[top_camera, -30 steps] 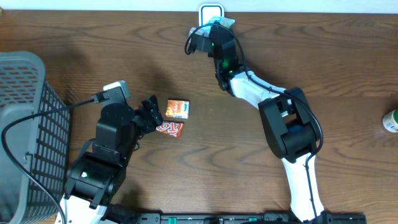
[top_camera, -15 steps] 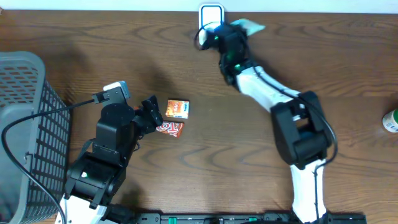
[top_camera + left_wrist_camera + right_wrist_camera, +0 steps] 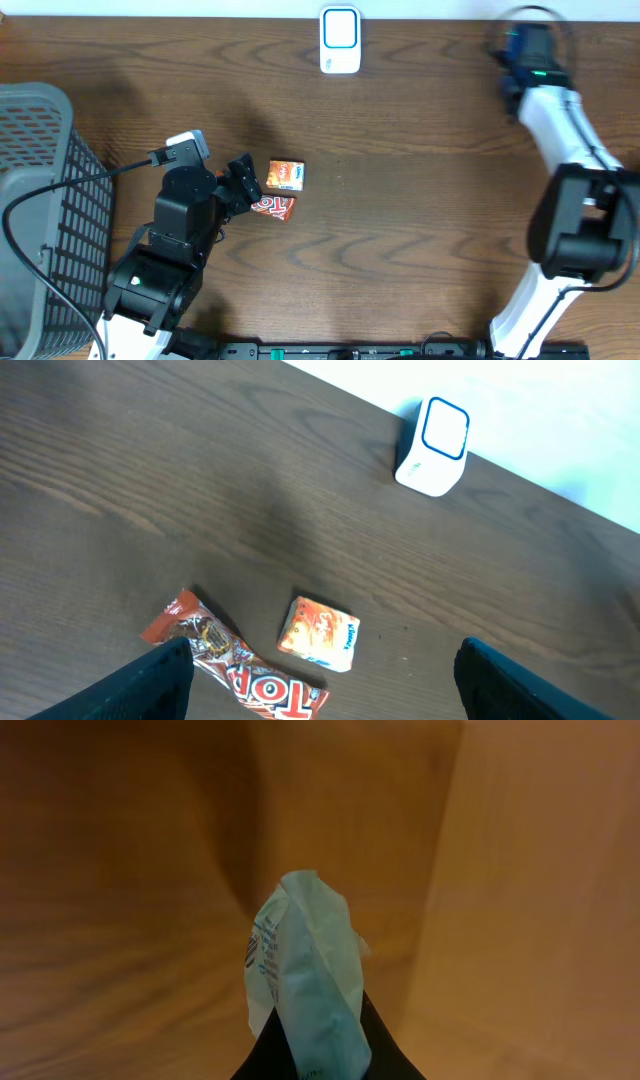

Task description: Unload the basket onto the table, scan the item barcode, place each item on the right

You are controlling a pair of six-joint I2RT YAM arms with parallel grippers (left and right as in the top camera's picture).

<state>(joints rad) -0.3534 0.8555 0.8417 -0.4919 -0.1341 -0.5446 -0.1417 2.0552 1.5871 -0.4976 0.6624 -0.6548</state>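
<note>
Right gripper point(image 3: 524, 48) is closed tightly on a pale green crinkled plastic packet point(image 3: 305, 970); your right wrist view shows the packet standing up from between the dark fingers. In the overhead view this gripper is in the upper right of the frame. It is well apart from the small white scanner box with the blue outline point(image 3: 340, 38), which stands at the top centre.

Left gripper point(image 3: 247, 180) is wide open and holds nothing. It hovers just beside a small orange snack packet point(image 3: 286, 175) and a red-brown candy bar wrapper point(image 3: 272, 206), left of centre on the dark wooden table point(image 3: 400, 200).

I judge the step in hand to be the carrying of the green packet, not the scan itself, because the packet is not in front of the scanner. You cannot see a barcode in these views, only some print along one edge. The next move calls for setting the packet down on the table at the right, away from the scanner. You must open the fingers and leave the packet there.
</note>
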